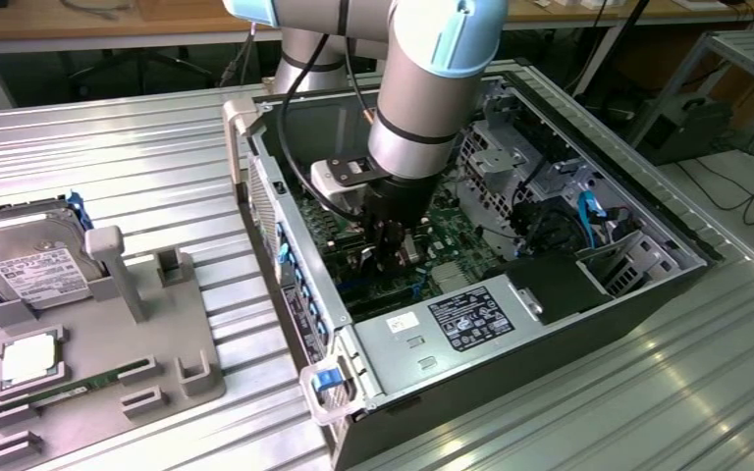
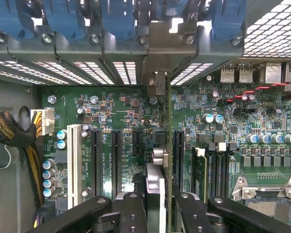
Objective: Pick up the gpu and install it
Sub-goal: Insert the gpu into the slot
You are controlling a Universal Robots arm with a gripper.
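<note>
The gpu [image 2: 169, 145] is seen edge-on in the wrist view as a thin green card standing upright over the motherboard [image 2: 121, 116]. Its black fan and silver block [image 2: 155, 167] face the black expansion slots [image 2: 115, 160], and its metal end bracket [image 2: 157, 83] is up against the case's rear slot openings. My gripper [image 2: 161, 216] is shut on the card, with one black finger [image 2: 133, 213] on either side. In the exterior view my gripper [image 1: 397, 257] reaches straight down into the open computer case [image 1: 350, 324]. Whether the card's edge sits in a slot cannot be told.
Blue slot latches [image 2: 63, 19] line the case's rear wall. A braided cable bundle [image 2: 9, 131] and an open CPU socket [image 2: 266, 199] flank the slots. Outside the case, a grey holder [image 1: 89, 392] carries a hard drive [image 1: 30, 260] and a RAM stick [image 1: 70, 388]. The power supply [image 1: 469, 319] fills the case's near end.
</note>
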